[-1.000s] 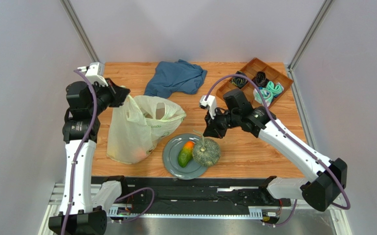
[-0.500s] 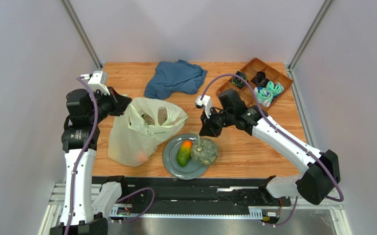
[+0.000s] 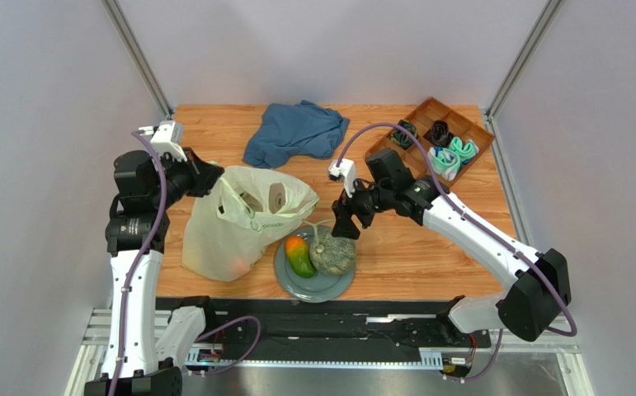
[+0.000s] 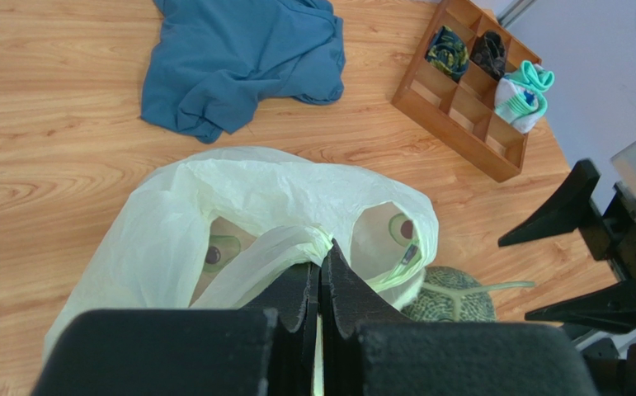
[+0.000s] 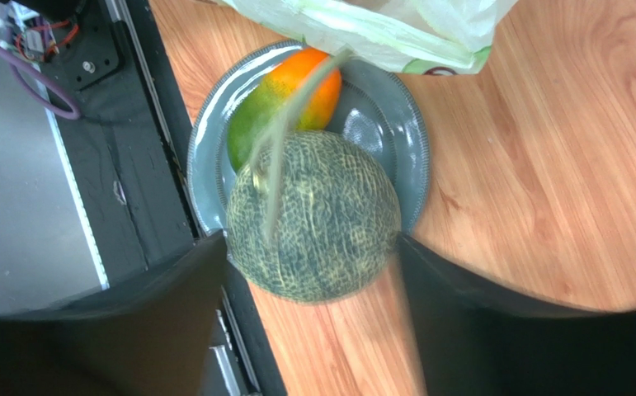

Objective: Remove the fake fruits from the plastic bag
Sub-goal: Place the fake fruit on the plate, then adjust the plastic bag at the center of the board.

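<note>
The left gripper [image 3: 210, 176] is clenched on a loop handle of the thin translucent pale yellow-green plastic bag [image 3: 230, 227]. In the left wrist view its fingers [image 4: 339, 285] are pressed together, with a strip of the film between them. The bag slumps on the left half of the wooden bench [image 3: 428, 247], its mouth towards the far edge. Two tan pieces with dark centres [image 4: 214, 254] show through the handle openings.

At the middle of the near edge lies a round grey plate [image 3: 321, 290]. It carries a large netted green melon [image 3: 333, 255] and, touching it on the bag side, an orange-and-green plastic fruit [image 3: 299, 256].

The right gripper [image 5: 311, 241] is spread wide, its fingers above the melon.

A crumpled blue cloth [image 3: 296, 130] lies at the far edge. A wooden compartment tray [image 3: 425, 110] holding rolled socks [image 3: 453, 153] sits in the far right corner.
</note>
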`<state>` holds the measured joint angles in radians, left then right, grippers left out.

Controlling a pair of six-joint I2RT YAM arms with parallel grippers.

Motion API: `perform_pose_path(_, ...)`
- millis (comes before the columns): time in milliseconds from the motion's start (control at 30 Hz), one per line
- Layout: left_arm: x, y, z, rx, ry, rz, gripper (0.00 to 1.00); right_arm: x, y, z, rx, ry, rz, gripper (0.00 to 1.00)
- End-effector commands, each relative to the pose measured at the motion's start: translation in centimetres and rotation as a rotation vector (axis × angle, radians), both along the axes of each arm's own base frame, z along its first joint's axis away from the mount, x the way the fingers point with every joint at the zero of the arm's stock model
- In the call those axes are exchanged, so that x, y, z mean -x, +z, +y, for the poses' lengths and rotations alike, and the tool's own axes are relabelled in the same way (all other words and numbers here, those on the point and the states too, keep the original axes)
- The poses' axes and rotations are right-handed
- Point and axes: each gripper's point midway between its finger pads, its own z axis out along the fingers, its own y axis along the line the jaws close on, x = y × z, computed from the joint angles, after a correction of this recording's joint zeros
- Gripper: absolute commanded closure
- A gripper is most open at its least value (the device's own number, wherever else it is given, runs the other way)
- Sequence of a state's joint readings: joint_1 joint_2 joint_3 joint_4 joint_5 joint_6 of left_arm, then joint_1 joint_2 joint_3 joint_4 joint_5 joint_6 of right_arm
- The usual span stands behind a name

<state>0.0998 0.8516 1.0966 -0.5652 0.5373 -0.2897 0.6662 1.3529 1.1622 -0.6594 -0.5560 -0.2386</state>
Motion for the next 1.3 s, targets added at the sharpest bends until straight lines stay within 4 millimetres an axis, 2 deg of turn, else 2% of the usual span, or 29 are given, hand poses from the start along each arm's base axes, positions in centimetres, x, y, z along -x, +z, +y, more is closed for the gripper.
perform_pose_path(0,0.9,-0.2,-0.5,0.008,-0.027,-0.009,1.0,-2.8,6.6,0.4,-0.058,-0.062,-0.172,0.03)
perform_pose_path(67,1.1,-0.7,-0.5,0.006,-0.029,0.003,1.0,-4.8,8.4,0.7,-0.065,-0.121,-0.225,0.0)
perform_pose_path(100,1.3,-0.8,-0.6,0.001,-0.038,0.003,1.0,-5.9,10.1,1.1,-0.086,-0.14,-0.261,0.0)
perform_pose_path(133,1.4,-1.0,-0.6,-0.003,-0.043,0.005,1.0,-7.2,9.3,1.9,-0.066,-0.141,-0.261,0.0)
perform_pose_path(200,1.7,-1.4,-0.8,-0.013,-0.063,0.01,1.0,-8.8,10.0,3.0,-0.079,-0.139,-0.295,0.0)
perform_pose_path(233,1.8,-1.5,-0.9,-0.017,-0.071,0.009,1.0,-10.0,8.6,4.1,-0.069,-0.126,-0.281,0.0)
perform_pose_path(300,2.0,-1.6,-1.0,-0.026,-0.089,0.008,1.0,-11.2,8.5,5.6,-0.081,-0.106,-0.273,0.0)
perform_pose_path(333,2.0,-1.7,-1.0,-0.029,-0.093,0.01,1.0,-11.5,6.7,6.7,-0.072,-0.074,-0.214,0.0)
perform_pose_path(400,2.0,-1.5,-1.2,-0.034,-0.106,0.001,1.0,-11.3,5.6,7.9,-0.081,-0.034,-0.15,0.0)
perform_pose_path(433,2.1,-1.5,-1.2,-0.033,-0.111,0.005,1.0,-11.2,5.9,8.5,-0.096,-0.014,-0.127,0.0)
perform_pose_path(467,2.0,-1.4,-1.3,-0.034,-0.118,0.0,1.0,-11.1,4.4,9.1,-0.086,-0.003,-0.079,0.0)
perform_pose_path(600,2.0,-1.0,-1.6,-0.035,-0.144,-0.006,1.0,-11.0,2.6,10.4,-0.06,0.011,-0.056,0.0)
perform_pose_path(633,2.0,-1.0,-1.6,-0.035,-0.145,-0.005,1.0,-12.3,2.0,10.2,-0.017,-0.051,-0.097,0.0)
perform_pose_path(733,1.4,-0.7,-1.7,-0.036,-0.155,-0.016,1.0,-14.2,1.2,10.3,0.021,-0.119,-0.141,0.26)
perform_pose_path(767,1.1,-0.3,-1.7,-0.033,-0.158,-0.026,1.0,-14.9,1.6,10.4,0.014,-0.124,-0.154,0.46)
perform_pose_path(800,0.6,-0.3,-1.9,-0.025,-0.175,-0.017,1.0,-15.2,1.5,10.6,0.014,-0.111,-0.161,0.56)
perform_pose_path(833,0.0,0.8,-1.9,-0.025,-0.179,-0.047,1.0,-15.7,1.7,10.5,0.016,-0.113,-0.173,0.84)
perform_pose_path(867,-0.4,1.3,-2.1,-0.017,-0.187,-0.053,1.0,-16.9,2.8,10.3,0.007,-0.137,-0.209,0.99)
perform_pose_path(900,-1.5,1.4,-2.3,-0.01,-0.204,-0.046,1.0,-18.0,3.2,10.0,0.012,-0.16,-0.243,1.0)
perform_pose_path(933,-2.0,3.0,-2.5,-0.015,-0.215,-0.079,1.0,-19.3,4.1,9.6,0.014,-0.185,-0.293,1.0)
perform_pose_path(967,-2.5,3.6,-3.1,-0.019,-0.237,-0.091,1.0,-20.8,5.3,8.7,0.007,-0.216,-0.327,1.0)
perform_pose_path(1000,-3.7,3.5,-3.4,-0.017,-0.258,-0.079,1.0,-22.1,7.6,8.2,-0.02,-0.245,-0.377,1.0)
perform_pose_path(1033,-4.2,5.6,-3.8,-0.029,-0.276,-0.125,1.0,-23.4,9.2,7.5,-0.032,-0.286,-0.422,1.0)
perform_pose_path(1067,-4.5,6.5,-4.6,-0.041,-0.31,-0.147,1.0,-24.8,10.6,6.0,-0.043,-0.328,-0.452,1.0)
perform_pose_path(1100,-5.7,6.6,-5.0,-0.043,-0.324,-0.142,1.0,-25.7,13.2,5.3,-0.08,-0.357,-0.501,1.0)
perform_pose_path(1133,-5.7,9.3,-6.1,-0.053,-0.357,-0.204,1.0,-26.2,14.9,4.4,-0.099,-0.383,-0.532,1.0)
perform_pose_path(1200,-7.0,10.6,-6.7,-0.06,-0.373,-0.227,1.0,-27.0,17.0,2.4,-0.112,-0.429,-0.577,1.0)
perform_pose_path(1233,-6.9,12.7,-7.3,-0.066,-0.387,-0.278,1.0,-26.5,18.7,1.5,-0.123,-0.438,-0.606,1.0)
perform_pose_path(1267,-7.1,13.2,-7.6,-0.069,-0.395,-0.29,1.0,-26.5,18.8,0.6,-0.111,-0.443,-0.617,1.0)
